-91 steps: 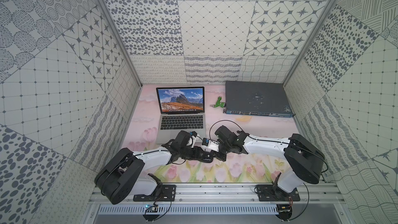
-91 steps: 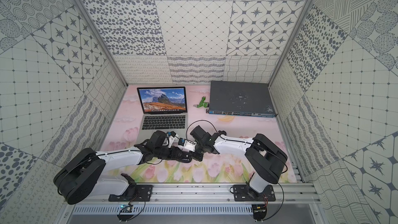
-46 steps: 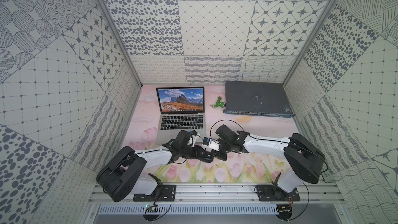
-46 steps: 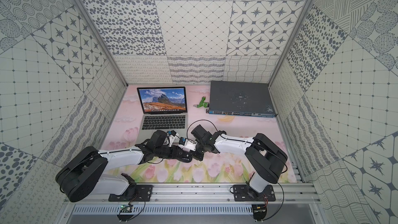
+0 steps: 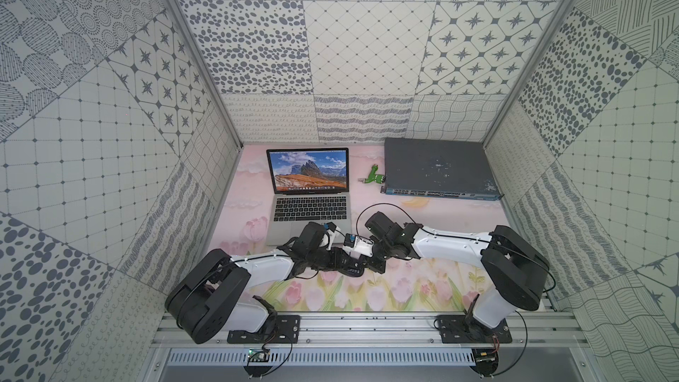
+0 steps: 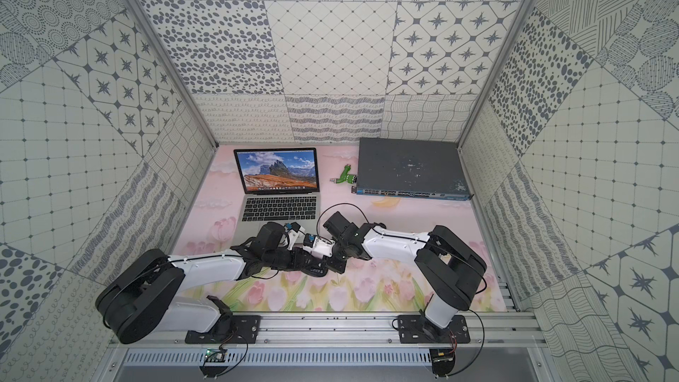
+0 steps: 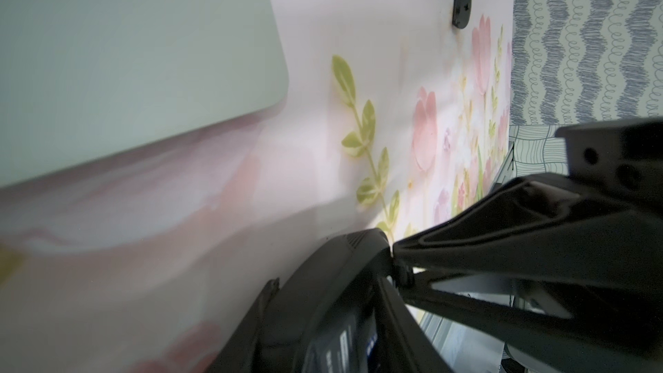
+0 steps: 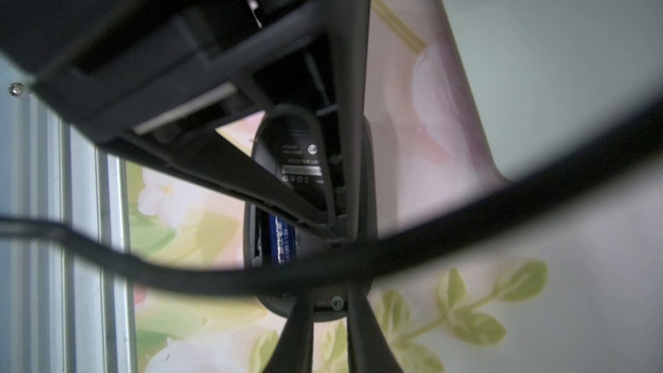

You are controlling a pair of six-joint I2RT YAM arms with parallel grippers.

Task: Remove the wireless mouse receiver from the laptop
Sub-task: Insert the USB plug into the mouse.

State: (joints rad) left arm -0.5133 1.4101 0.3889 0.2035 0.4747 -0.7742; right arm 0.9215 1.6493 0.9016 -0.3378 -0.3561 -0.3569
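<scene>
left gripper (image 7: 328, 292): half-closed on upturned mouse (image 8: 287, 152), steadying it | right gripper (image 8: 328, 299): nearly closed at mouse's open battery bay (image 8: 281, 242), cannot tell if pinching anything | wireless mouse receiver: not visible at laptop (image 5: 310, 211); perhaps between right tips, for stowing

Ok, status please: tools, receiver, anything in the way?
Left tool clamped on upturned black mouse, battery exposed. Right tool at mouse's end, grip unclear. Wireless mouse receiver not visible anywhere. Laptop open; both arms crowd its front edge.
</scene>
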